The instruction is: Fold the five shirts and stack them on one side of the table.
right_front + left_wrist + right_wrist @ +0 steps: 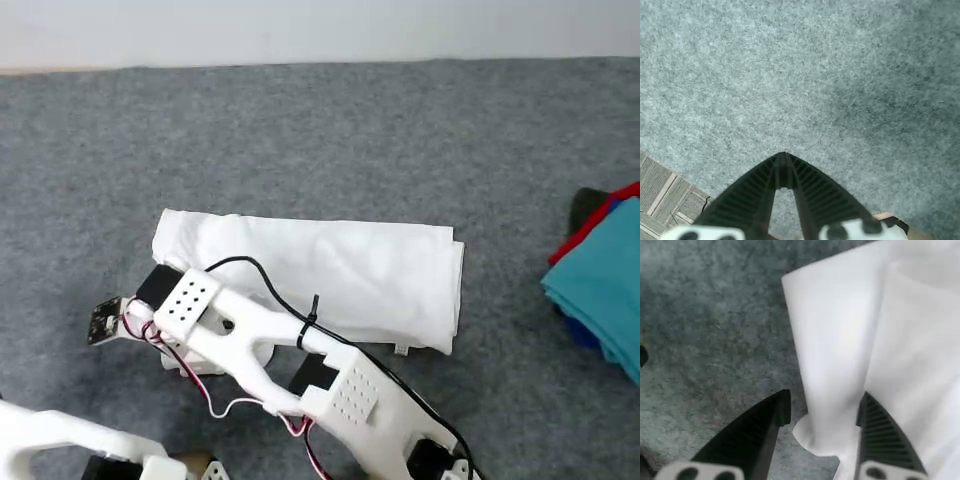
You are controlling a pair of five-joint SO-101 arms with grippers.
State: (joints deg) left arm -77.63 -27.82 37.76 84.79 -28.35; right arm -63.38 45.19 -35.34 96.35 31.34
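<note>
One shirt in work: a white cloth shirt point(340, 275), already folded into a long flat band, lies mid-counter and runs lengthwise across it. The short cross-fold is not yet made.
Stack: a pile of folded shirts point(600, 290) sits at one side of the counter, well apart from the white shirt. Teal is on top, red and blue edges show beside it, and there is a dark layer behind.
Stack count: four by colour. This is a judgement, as the frame cuts the pile off.
Counter: grey felt-covered counter point(320, 130).
Right arm: the white plastic right arm point(250, 335) reaches over the shirt's near edge to the end farthest from the pile.
Right jaws: wide, straddling that end's corner, with one finger point(772, 422) over bare felt and the other point(875, 425) over cloth. They are not closed on anything.
Left arm: the white plastic left arm point(60, 430) is low at the near corner, away from the shirt.
Left jaws: tips together and holding nothing, above bare felt near the counter's rim. Wooden floor slats point(660, 195) show beyond.
Progress: about four of five look done. The last shirt is part-folded.
Left to do: likely grip the corner, fold the band across itself, then carry it to the pile.
Writing: none readable. A small pale tab point(403, 349) at the shirt's near hem is too small to make out.
</note>
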